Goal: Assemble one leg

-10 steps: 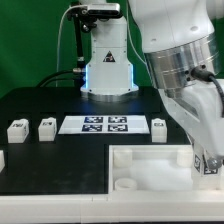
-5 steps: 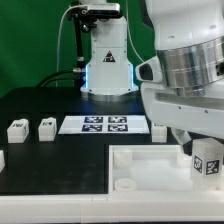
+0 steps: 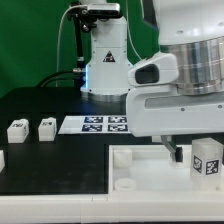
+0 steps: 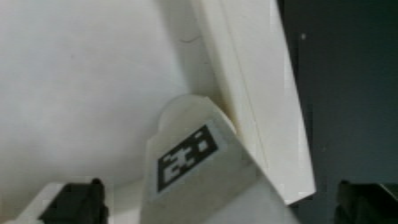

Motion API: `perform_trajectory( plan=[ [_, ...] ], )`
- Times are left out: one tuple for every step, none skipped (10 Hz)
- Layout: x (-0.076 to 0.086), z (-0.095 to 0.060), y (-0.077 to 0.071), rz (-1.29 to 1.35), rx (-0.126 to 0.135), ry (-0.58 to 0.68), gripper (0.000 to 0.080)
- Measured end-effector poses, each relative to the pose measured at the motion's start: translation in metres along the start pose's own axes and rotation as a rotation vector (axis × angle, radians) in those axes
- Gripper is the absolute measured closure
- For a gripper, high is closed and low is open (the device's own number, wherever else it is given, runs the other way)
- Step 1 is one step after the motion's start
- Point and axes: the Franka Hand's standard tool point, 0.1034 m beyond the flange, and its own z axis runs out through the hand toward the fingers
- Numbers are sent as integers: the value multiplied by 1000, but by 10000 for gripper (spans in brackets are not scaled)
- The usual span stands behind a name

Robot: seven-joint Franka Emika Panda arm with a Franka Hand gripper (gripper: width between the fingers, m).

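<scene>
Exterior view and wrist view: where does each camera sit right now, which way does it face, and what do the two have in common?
Exterior view: off the arm, low at the table's edge, facing across the tray, the marker board and two loose legs toward the green backdrop; the arm's bulky wrist fills the exterior view's right.
Wrist view: on the wrist, looking down past the dark jaw tips at the tray's raised wall.
Shared: the tagged leg by the tray, seen close in the wrist view, and the tray itself.
</scene>
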Motion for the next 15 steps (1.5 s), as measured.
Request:
perform_trajectory(
  plan=[
    [-1, 1, -2, -82, -3, 7, 151],
    [0, 1, -1, -132, -1, 7, 151],
    [0, 1, -2, -78, -1, 7, 160],
    [0, 1, -2, -78, -1, 7, 160],
    [0, 1, -2, -20, 0, 7, 336],
    [-1, 1, -3, 99, 6, 5, 336],
    [-2, 2, 2, 181, 1, -1, 501],
    [-2, 2, 2, 288, 2, -1, 503],
    [-2, 2, 1, 352, 2, -1, 503],
    [-1, 2, 1, 513, 9, -5, 503],
    [-2, 2, 0, 649, 14, -8, 503],
    [-3, 3, -3, 822, 24, -19, 503],
    [-2, 4, -3, 989, 49, -35, 503],
    [0, 5, -3, 1174, 86, -61, 503],
    [0, 5, -3, 1232, 90, -76, 503]
  ],
)
